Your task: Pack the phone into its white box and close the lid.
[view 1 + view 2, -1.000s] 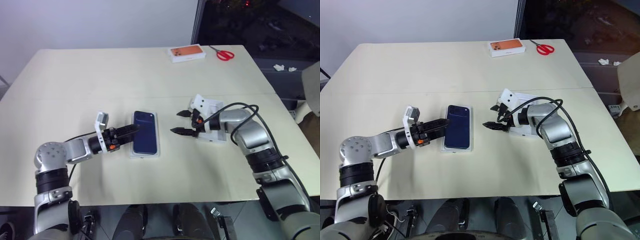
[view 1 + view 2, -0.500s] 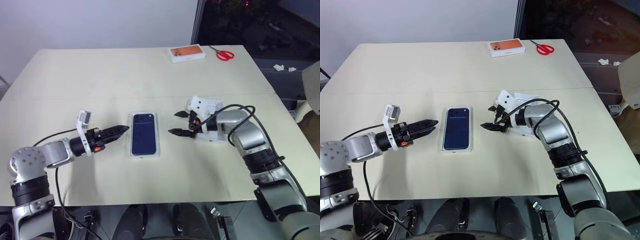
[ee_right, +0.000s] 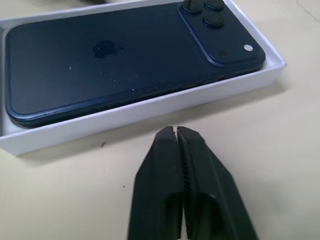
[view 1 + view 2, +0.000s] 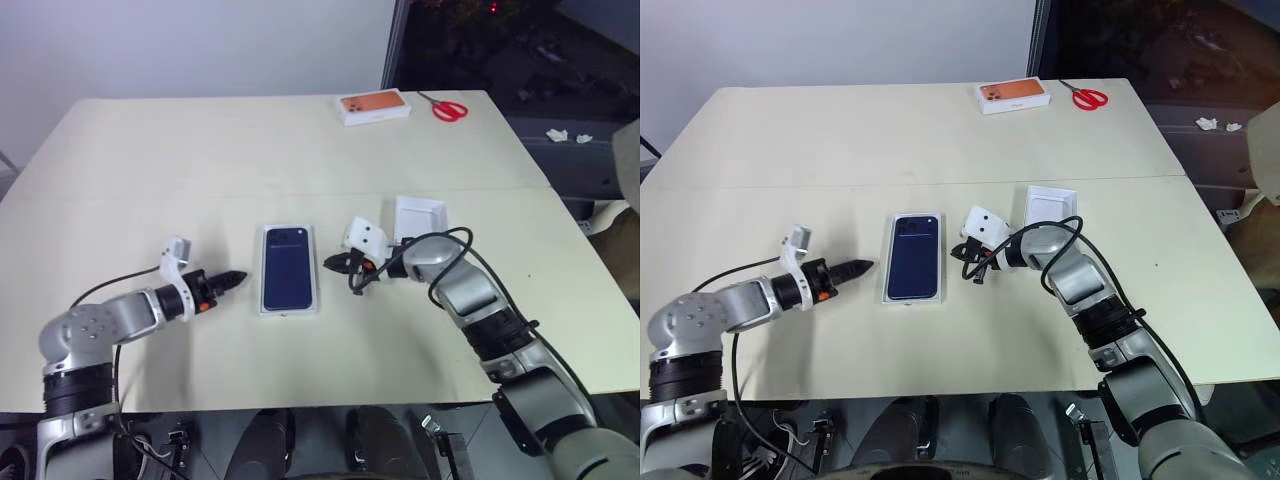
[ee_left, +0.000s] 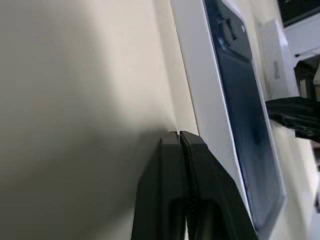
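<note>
Left eye view: the phone (image 4: 289,267), dark navy with its glossy back and camera cluster up, lies in the white box (image 4: 264,301) at the centre of the frame. The left gripper (image 4: 237,276) sits just left of the box, fingers pressed together, holding nothing. The right gripper (image 4: 335,264), likewise closed and empty, is just right of it. The lid (image 4: 420,213) lies white inside up, right of centre. An orange-topped box (image 4: 374,104) and red scissors (image 4: 448,106) sit at the upper right of the table (image 4: 200,150).
</note>
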